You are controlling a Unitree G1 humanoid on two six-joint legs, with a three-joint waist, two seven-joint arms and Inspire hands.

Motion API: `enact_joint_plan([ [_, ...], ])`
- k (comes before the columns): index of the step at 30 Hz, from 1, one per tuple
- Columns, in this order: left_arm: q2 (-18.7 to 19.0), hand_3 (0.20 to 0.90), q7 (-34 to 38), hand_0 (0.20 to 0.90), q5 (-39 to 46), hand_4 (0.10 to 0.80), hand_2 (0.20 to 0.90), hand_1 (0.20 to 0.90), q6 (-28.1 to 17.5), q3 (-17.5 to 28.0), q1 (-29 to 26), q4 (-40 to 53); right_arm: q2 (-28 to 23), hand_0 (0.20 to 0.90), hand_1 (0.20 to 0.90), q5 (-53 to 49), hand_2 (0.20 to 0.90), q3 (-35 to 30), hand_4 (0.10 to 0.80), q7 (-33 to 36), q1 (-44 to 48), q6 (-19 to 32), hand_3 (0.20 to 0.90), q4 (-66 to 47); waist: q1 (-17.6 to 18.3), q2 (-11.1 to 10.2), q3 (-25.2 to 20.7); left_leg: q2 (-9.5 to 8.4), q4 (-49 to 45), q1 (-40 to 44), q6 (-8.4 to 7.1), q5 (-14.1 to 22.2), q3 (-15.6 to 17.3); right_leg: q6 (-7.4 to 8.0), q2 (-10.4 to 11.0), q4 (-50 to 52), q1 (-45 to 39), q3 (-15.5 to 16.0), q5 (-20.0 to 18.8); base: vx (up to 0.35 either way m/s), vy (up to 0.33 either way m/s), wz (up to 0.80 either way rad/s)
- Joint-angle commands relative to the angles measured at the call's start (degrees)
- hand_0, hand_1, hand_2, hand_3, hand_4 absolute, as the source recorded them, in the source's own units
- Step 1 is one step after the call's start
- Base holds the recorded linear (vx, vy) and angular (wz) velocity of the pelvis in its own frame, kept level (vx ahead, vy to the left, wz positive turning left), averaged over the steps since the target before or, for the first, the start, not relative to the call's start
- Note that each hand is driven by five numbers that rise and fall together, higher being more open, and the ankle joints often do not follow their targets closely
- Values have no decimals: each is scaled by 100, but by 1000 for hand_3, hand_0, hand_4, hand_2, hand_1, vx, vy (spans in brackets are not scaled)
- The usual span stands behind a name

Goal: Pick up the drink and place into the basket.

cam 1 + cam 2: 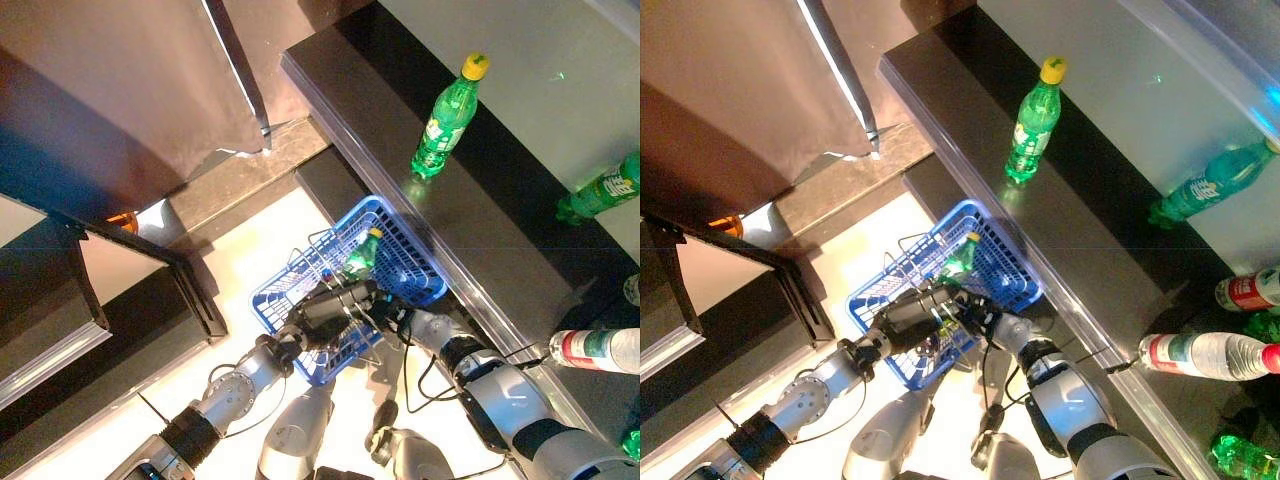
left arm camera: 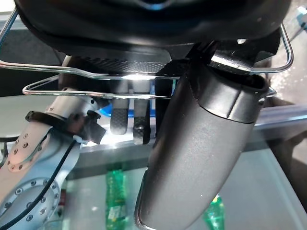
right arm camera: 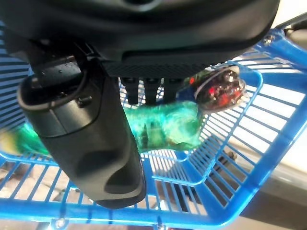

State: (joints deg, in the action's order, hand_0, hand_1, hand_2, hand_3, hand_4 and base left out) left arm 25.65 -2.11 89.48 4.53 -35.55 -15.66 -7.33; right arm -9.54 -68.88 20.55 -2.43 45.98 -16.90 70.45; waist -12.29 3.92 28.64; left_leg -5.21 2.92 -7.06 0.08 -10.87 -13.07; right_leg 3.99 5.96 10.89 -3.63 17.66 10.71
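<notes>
The blue basket [image 1: 412,243] hangs in front of the dark counter, held up by its wire handles [image 2: 144,74]. My left hand [image 1: 325,305] is shut on them; its thumb fills the left wrist view [image 2: 201,143]. A green bottle with a yellow cap [image 1: 362,255] lies tilted inside the basket. It shows past my fingers in the right wrist view [image 3: 163,124]. My right hand [image 1: 392,305] hovers over the basket right next to the bottle with its fingers [image 3: 139,91] straight. A dark red thing [image 3: 220,91] lies beside the bottle in the basket.
A green bottle [image 1: 445,120] stands upright on the dark counter [image 1: 480,220]. Another green bottle [image 1: 605,190] stands farther right. A clear bottle with a red label [image 1: 600,350] stands near my right arm. A brown cloth [image 1: 130,90] hangs at the left.
</notes>
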Motion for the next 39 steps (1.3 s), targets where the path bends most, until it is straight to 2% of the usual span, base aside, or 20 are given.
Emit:
enact_joint_plan([
  [1,-1196,200,-1801,300,403,100,300,300,-458,99,-1143,1698,119,900,900,14,900,167,800,-485,573,89,900,-265,-55,113,-512,242,-243,329,-8,639,570,-11,421,-501,512,-24,-1276,-11,0,-3],
  [10,-1249,200,-1760,300,345,100,300,300,-405,141,-997,1762,113,900,900,212,900,255,800,-556,422,145,900,-420,-22,75,-611,271,-215,418,-20,638,608,-19,398,-510,452,-52,-1269,1,0,-1],
  [14,-1274,200,-1552,300,73,100,300,300,-652,180,-903,1805,90,900,900,323,900,306,800,-675,306,351,900,-559,-8,54,-652,280,-189,460,-23,639,613,-15,387,-525,422,-57,-1273,-1,-1,-2],
  [18,-1227,200,-956,300,-487,100,300,300,-1078,352,-622,1916,38,900,900,566,900,440,800,-772,-9,609,900,-1091,-12,7,-704,280,-152,484,-28,636,587,4,376,-568,385,-49,-1276,-17,-18,-11],
  [23,-1186,200,-426,300,-945,100,300,300,-893,917,169,2203,-144,900,900,841,900,465,800,-491,-746,828,900,-2327,-20,-56,-761,281,-79,528,-39,626,508,37,356,-636,338,-31,-1278,-37,-39,1],
  [24,-1119,200,-421,300,-1032,100,300,300,-801,1112,428,2286,-214,900,900,942,900,433,800,-451,-995,861,900,-2678,-42,-80,-791,282,-48,541,-43,625,481,42,348,-671,308,-15,-1276,-32,-61,3],
  [30,-977,200,-479,300,-1222,100,300,300,-448,1669,1195,2417,-316,900,900,1139,900,402,800,-355,-1706,1125,900,-3649,-151,-193,-927,316,35,625,-80,621,402,68,314,-799,153,56,-1292,-8,-73,6],
  [35,-942,200,-608,300,-1410,100,300,300,-167,1908,1722,2315,-341,900,900,1300,900,394,800,-286,-2236,1393,900,-4241,-248,-324,-1143,378,99,741,-128,620,368,92,251,-896,-24,98,-1293,41,-81,8],
  [39,-939,200,-579,300,-1518,100,300,300,-166,1904,1920,2192,-298,900,900,1237,900,395,800,-305,-2588,1675,900,-4615,-238,-384,-1305,415,147,841,-147,639,371,114,210,-967,-138,80,-1287,51,-43,0],
])
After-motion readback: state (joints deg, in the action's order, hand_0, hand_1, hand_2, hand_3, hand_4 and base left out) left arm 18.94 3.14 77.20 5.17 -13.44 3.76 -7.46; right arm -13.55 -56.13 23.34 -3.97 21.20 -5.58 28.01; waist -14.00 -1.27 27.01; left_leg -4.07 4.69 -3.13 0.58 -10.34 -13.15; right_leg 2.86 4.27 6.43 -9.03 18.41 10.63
